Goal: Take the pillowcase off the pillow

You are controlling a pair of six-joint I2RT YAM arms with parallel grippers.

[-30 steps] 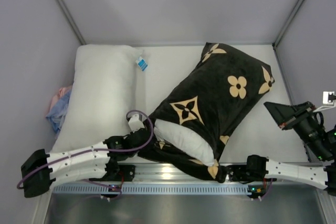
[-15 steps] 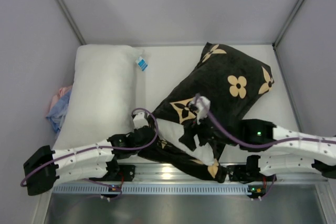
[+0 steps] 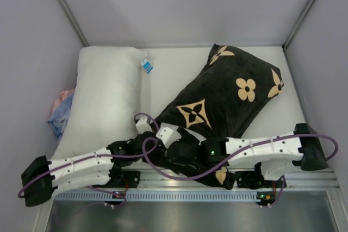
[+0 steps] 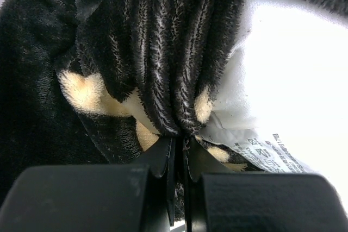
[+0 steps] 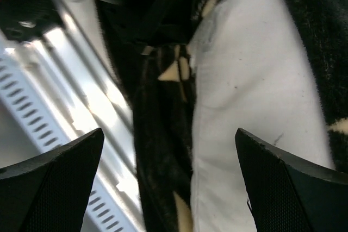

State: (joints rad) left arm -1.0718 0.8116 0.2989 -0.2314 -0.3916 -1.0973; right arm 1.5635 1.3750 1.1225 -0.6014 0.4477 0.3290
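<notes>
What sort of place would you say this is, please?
Probably a robot test cell: grey wall panels enclose a white table, and the left arm and right arm sit on an aluminium rail.

place: likely a lab test cell | cues: grey enclosure walls (image 3: 190, 4), aluminium mounting rail (image 3: 190, 194)
</notes>
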